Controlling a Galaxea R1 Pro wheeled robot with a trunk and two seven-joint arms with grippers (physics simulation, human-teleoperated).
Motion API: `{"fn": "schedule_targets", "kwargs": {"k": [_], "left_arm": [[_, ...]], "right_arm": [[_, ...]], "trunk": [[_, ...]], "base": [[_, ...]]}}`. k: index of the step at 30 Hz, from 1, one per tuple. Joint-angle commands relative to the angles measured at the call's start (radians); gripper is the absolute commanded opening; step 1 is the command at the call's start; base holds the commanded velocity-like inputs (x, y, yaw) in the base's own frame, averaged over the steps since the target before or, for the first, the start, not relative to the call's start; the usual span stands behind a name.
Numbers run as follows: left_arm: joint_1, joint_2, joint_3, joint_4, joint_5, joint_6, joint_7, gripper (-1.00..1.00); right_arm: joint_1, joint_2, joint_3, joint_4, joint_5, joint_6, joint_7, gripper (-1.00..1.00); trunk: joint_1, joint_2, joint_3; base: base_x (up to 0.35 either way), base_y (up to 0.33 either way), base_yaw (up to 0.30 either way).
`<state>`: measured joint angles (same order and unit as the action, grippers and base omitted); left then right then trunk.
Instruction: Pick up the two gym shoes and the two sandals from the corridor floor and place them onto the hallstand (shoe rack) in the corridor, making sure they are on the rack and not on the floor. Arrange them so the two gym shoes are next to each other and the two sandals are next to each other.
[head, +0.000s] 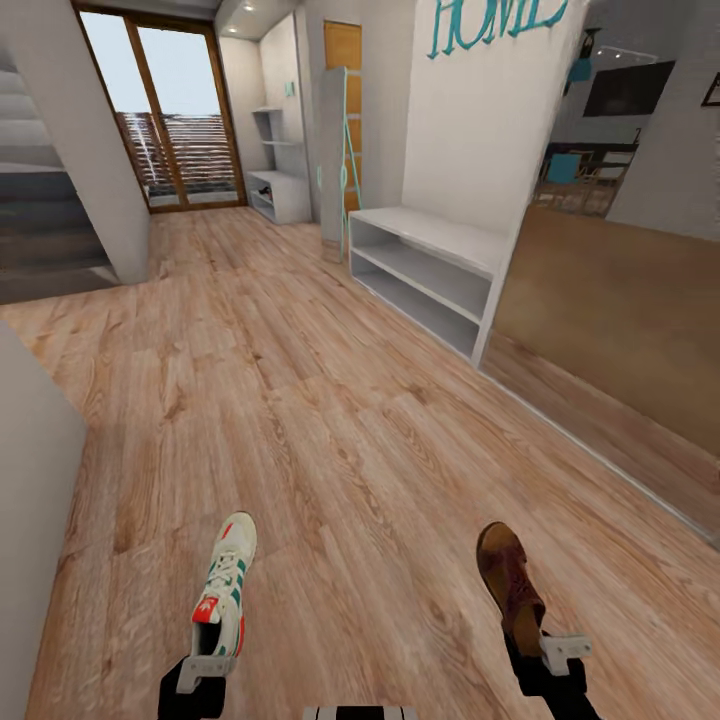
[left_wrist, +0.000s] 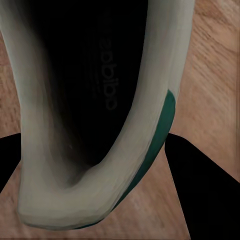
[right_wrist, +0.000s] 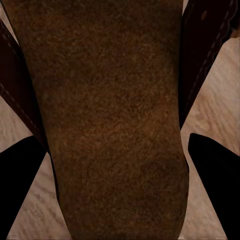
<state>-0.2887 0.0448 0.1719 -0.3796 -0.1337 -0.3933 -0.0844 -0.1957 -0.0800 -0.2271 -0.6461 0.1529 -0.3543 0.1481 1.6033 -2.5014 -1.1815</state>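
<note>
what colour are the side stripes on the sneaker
Green, on the cream-white gym shoe; clearest in the head view.

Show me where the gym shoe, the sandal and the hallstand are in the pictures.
gym shoe (head: 222, 590): head view, on the laced upper.
sandal (head: 508, 585): head view, on the brown insole.
hallstand (head: 283, 187): head view, far down the corridor, on the low bench below its stepped wall shelves.

Corridor floor (head: 330, 420) — wood-plank laminate, light brown, visible grain, faint sheen.
Gym shoe (head: 223, 598) — cream upper, smooth and matt; dark lining inside.
Sandal (head: 508, 586) — dark brown leather straps, stitched; insole rough, suede-like.
Two-shelf bench (head: 425, 270) — pale grey, smooth, matt.
</note>
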Motion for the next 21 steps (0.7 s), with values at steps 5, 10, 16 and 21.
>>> {"fn": "schedule_targets", "kwargs": {"k": [5,10,16,21], "left_arm": [[0.008,0.003,0.009,-0.004,-0.007,-0.004,-0.007,-1.00],[0.011,0.004,0.009,-0.010,-0.006,-0.004,-0.008,-1.00],[0.011,0.009,0.010,-0.015,-0.005,-0.004,-0.007,-1.00],[0.011,0.007,0.009,-0.014,-0.004,-0.005,-0.006,-1.00]], "right_arm": [[-0.001,0.000,-0.085,0.039,0.010,-0.037,0.009,-1.00],[0.000,0.003,-0.165,0.072,0.013,-0.051,0.017,-1.00],[-0.001,0.009,-0.168,0.103,0.015,-0.052,0.019,-1.00],[-0.001,0.009,-0.169,0.107,0.016,-0.052,0.019,-1.00]], "trunk": [[-0.002,0.001,0.027],[-0.015,0.022,0.052],[-0.030,0.050,0.074],[-0.030,0.050,0.081]], "base": [[0.000,0.000,0.000],[0.000,0.000,0.000],[0.000,0.000,0.000],[0.000,0.000,0.000]]}}
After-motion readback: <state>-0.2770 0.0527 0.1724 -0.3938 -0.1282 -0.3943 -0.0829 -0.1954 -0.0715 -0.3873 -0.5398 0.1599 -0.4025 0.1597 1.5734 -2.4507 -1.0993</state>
